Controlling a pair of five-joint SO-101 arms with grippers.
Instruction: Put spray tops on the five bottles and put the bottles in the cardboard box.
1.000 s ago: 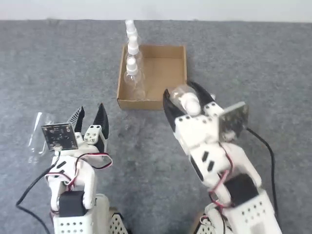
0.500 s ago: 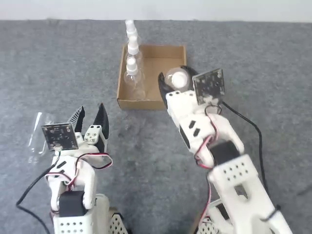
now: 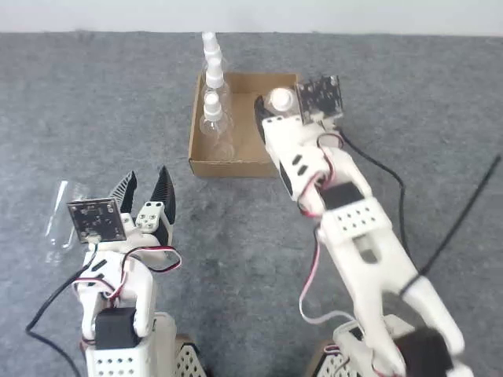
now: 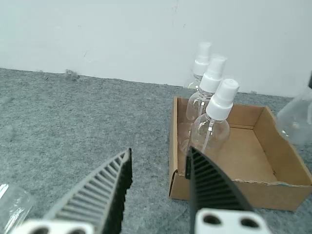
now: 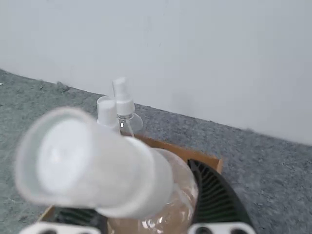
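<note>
High view: the right arm stretches forward, its right gripper (image 3: pixel 275 111) over the cardboard box (image 3: pixel 236 166) and clamped on a capped bottle (image 3: pixel 280 100). The left arm sits well short of the box.
Left wrist view: the left gripper (image 4: pixel 158 168) gapes, empty.
Right wrist view: fingers (image 5: pixel 214 195) squeeze the bottle's body.

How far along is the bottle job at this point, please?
Done: three capped bottles stand along the cardboard box's left wall, though the farthest may be behind it. In hand: the right tool holds a capped fourth bottle over the box. Left: a clear bottle lies by the open left tool, apparently uncapped.
</note>
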